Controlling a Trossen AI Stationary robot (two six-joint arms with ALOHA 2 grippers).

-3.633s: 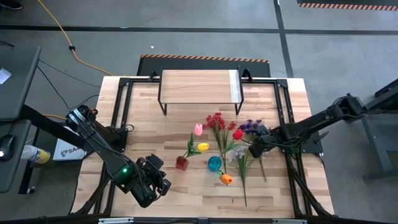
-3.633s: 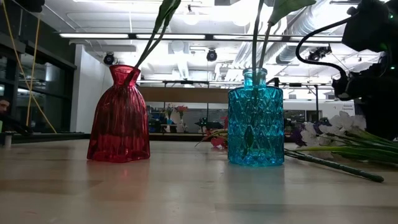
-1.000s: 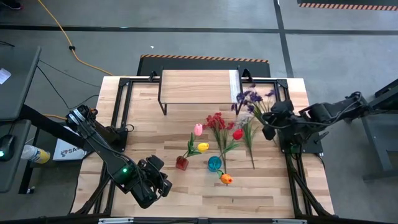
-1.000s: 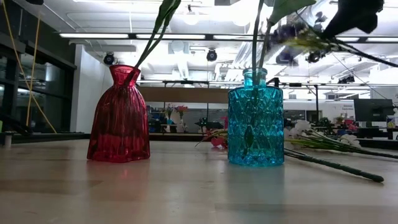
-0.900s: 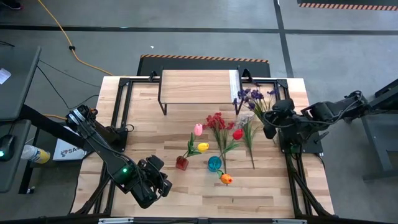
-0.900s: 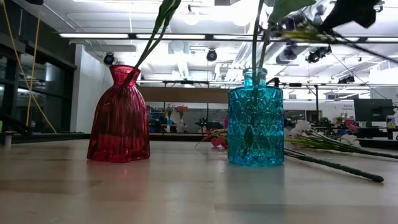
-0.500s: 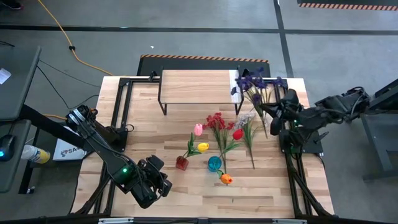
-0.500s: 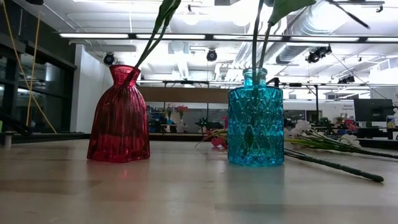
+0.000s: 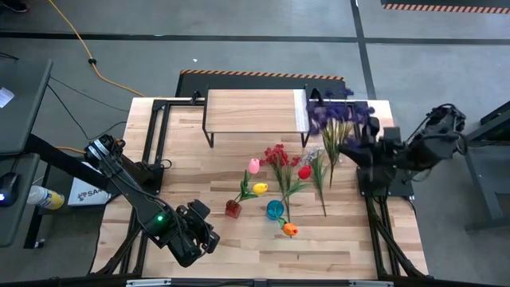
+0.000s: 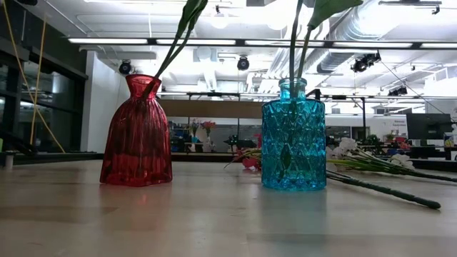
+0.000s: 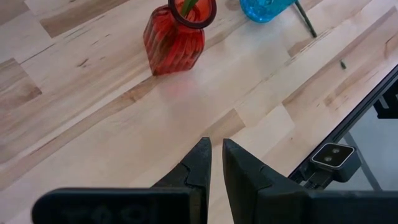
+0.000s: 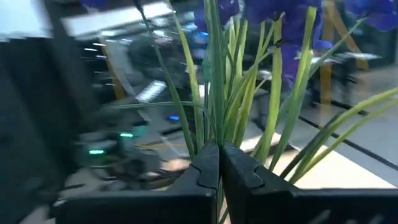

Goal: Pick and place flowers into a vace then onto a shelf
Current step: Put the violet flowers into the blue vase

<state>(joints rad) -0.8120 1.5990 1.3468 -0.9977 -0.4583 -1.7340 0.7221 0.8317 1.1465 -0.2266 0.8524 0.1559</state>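
My right gripper (image 9: 360, 149) is over the table's right side, shut on the purple spray (image 9: 336, 116), whose blooms (image 12: 273, 9) stand above the fingers. My left gripper (image 11: 216, 147) hovers part open over bare wood near the table's near-left corner, short of the red vase (image 11: 176, 34). The red vase (image 9: 233, 209) holds pink and yellow tulips by their stems. The blue vase (image 9: 275, 210) holds an orange tulip (image 9: 290, 229). A red cluster (image 9: 276, 155) and a whitish-lavender spray (image 9: 317, 159) lie flat on the table. The shelf (image 9: 253, 110) stands at the far edge. My right gripper pinches the purple spray's bundle of green stems (image 12: 214, 134) between its two fingers, low on the stems and below the leaves. The spray is lifted clear of the table and rises roughly upright out of the fingers, blooms uppermost.
In the low view the red vase (image 10: 136, 133) and blue vase (image 10: 293, 137) stand side by side, with loose stems (image 10: 382, 187) lying on the table to their right. Black frame rails (image 9: 374, 211) run along both table sides.
My right gripper has risen and drawn toward the table's right and far edges, tipping up as it went. The purple spray, flat on the table before, has been gripped and lifted nearly upright and has left the top of the low view.
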